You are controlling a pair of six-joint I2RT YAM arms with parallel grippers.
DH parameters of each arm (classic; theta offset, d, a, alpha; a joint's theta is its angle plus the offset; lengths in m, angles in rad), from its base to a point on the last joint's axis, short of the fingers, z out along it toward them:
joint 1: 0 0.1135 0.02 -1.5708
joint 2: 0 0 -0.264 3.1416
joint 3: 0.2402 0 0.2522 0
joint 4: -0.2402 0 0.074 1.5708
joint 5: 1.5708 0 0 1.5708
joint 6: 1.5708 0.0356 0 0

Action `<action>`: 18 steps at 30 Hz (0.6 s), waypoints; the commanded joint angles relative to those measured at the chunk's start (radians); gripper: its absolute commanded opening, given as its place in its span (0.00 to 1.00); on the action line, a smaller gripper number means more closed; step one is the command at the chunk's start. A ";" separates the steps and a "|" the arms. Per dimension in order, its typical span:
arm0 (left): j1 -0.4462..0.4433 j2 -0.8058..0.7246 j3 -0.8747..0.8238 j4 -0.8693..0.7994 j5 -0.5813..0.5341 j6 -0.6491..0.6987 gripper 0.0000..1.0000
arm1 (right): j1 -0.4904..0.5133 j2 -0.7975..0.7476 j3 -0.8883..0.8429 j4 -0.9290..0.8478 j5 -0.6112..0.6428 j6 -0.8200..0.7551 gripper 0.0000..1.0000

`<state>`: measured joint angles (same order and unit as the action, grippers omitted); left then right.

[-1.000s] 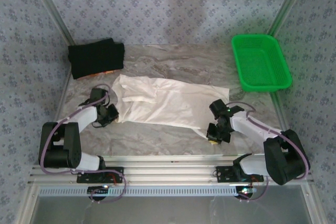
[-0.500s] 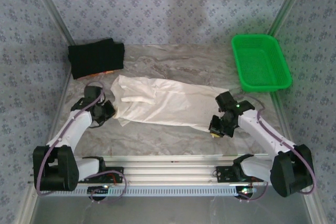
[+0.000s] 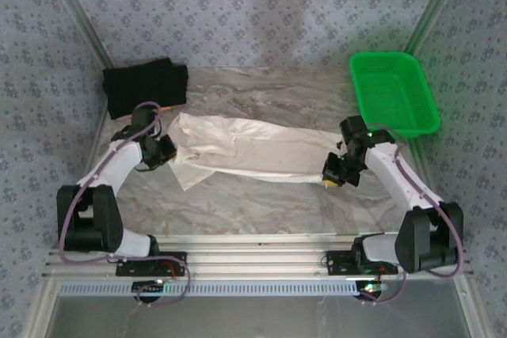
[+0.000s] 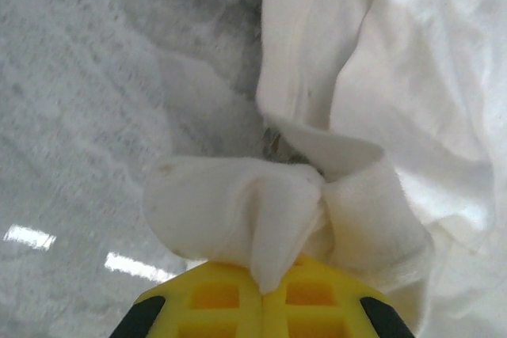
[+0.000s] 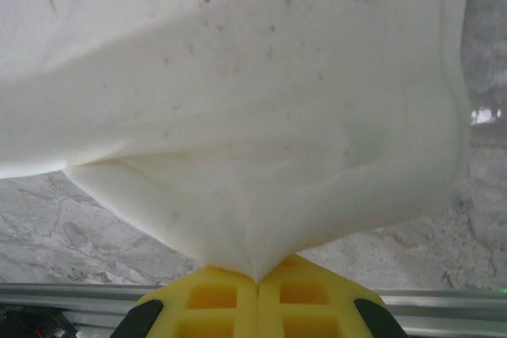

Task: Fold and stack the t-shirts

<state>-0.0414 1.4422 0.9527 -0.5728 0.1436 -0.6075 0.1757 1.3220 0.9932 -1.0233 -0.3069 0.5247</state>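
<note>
Two t-shirts, one green basket (image 3: 394, 94), two grippers.
Cream t-shirt (image 3: 253, 154) between left gripper (image 3: 169, 153) and right gripper (image 3: 329, 179); black t-shirt (image 3: 144, 87) beyond the left.

Lab booth: aluminium rails (image 3: 261, 252), patterned walls (image 3: 261, 5)

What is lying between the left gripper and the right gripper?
The cream-white t-shirt spans the whole stretch in the top view, with the left gripper shut on one end and the right gripper shut on the other.

Soft even light — wrist views blurred, glare glints on table (image 4: 95, 116).
</note>
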 commanded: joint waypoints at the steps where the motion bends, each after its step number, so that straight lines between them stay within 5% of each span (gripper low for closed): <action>1: -0.003 0.056 0.079 0.005 0.008 0.044 0.00 | -0.030 0.062 0.060 -0.034 -0.015 -0.079 0.00; 13: -0.003 0.289 0.230 0.030 0.035 0.070 0.01 | -0.082 0.268 0.127 0.027 0.003 -0.144 0.00; 15: -0.003 0.311 0.246 0.040 0.059 0.058 0.08 | -0.083 0.285 0.128 0.044 0.021 -0.142 0.00; 18: -0.003 0.287 0.248 0.044 0.098 0.037 0.36 | -0.084 0.306 0.126 0.070 0.028 -0.137 0.00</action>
<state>-0.0414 1.7508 1.1664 -0.5419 0.1947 -0.5625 0.0994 1.6073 1.0939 -0.9688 -0.3027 0.4015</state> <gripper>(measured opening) 0.307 0.064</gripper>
